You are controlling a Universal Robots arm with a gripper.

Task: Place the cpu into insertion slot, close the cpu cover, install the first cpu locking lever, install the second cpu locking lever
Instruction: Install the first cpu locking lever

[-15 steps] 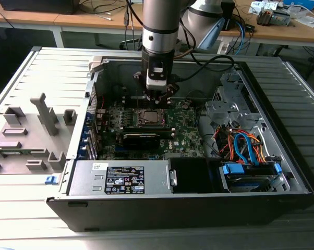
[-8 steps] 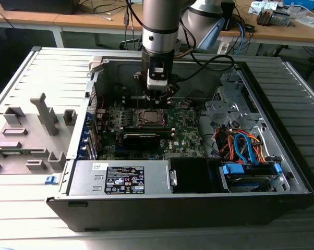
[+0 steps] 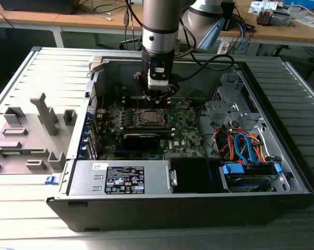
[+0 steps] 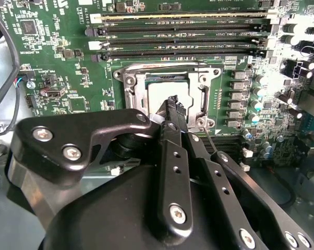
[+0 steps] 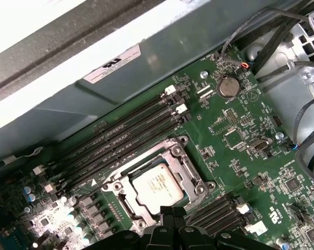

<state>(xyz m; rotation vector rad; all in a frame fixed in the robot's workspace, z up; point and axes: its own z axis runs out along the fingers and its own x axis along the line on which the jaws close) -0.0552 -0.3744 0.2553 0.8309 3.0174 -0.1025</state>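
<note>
1. The cpu (image 5: 158, 186) lies flat in the insertion slot (image 5: 125, 203), and we see its silver-grey top in both wrist views.
2. We see the cpu cover (image 5: 194, 176) lowered around it, framing the chip on the green motherboard (image 5: 235, 135).
3. The gripper (image 4: 171, 103) hangs over the slot's edge inside the open computer case (image 3: 282, 172). Its fingers (image 4: 173, 156) are pressed together, and they pinch nothing.
4. A thin wire lever (image 4: 211, 140) runs just beside the fingers, along the cover's side.
</note>
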